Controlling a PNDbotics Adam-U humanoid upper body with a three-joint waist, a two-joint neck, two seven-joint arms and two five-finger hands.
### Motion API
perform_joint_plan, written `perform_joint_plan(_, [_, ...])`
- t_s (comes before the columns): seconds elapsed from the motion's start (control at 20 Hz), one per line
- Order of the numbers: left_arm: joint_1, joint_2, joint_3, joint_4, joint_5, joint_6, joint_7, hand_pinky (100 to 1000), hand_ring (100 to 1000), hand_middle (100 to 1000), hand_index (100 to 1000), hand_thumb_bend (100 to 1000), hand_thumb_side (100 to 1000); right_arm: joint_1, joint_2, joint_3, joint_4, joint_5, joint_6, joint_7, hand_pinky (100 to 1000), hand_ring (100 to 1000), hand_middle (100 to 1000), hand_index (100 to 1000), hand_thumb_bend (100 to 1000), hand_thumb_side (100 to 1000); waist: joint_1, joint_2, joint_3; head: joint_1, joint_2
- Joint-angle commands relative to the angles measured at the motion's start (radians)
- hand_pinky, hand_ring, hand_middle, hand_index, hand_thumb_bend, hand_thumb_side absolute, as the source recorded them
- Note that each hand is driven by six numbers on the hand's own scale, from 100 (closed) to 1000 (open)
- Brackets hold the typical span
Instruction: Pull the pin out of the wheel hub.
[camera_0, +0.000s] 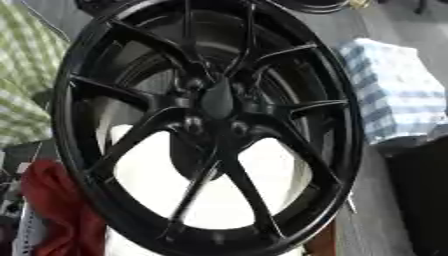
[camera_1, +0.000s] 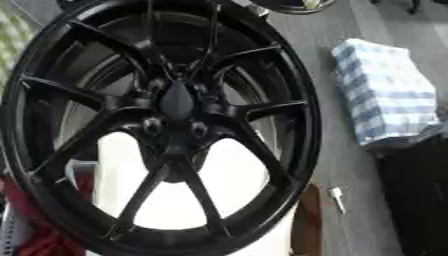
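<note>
Hands are nowhere in my views, so I can't tell their state. Wheel hub fills the frame, its bolt holes all around the centre; I can't pick out the pin, so reaching blind risks grabbing a spoke instead.

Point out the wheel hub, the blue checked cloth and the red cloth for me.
wheel hub (camera_0: 216, 100): left eye view, on its black centre cap.
blue checked cloth (camera_1: 385, 90): right eye view, on the middle of its top.
red cloth (camera_0: 57, 210): left eye view, on its folds at lower left.
</note>
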Motion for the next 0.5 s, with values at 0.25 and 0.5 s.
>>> perform_joint_plan(0.25, [0.011, 0.015, 0.028, -0.011, -0.009, -0.005, 0.021, 849, 624, 584, 734, 200, 797, 0.144, 0.02, -0.191, 0.172, 0.103, 0.073, -0.112, 775, 593, 389, 491, 100, 100, 0.012, -0.008, -0.004, 0.024, 0.005])
perform_joint_plan(0.5, [0.005, 0.013, 0.026, -0.015, -0.01, -0.004, 0.021, 850, 624, 585, 734, 198, 798, 0.278, 0.083, -0.325, 0.306, 0.183, 0.083, -0.194, 832, 783, 732, 782, 100, 128, 0.015, 0.0, 0.004, 0.026, -0.005])
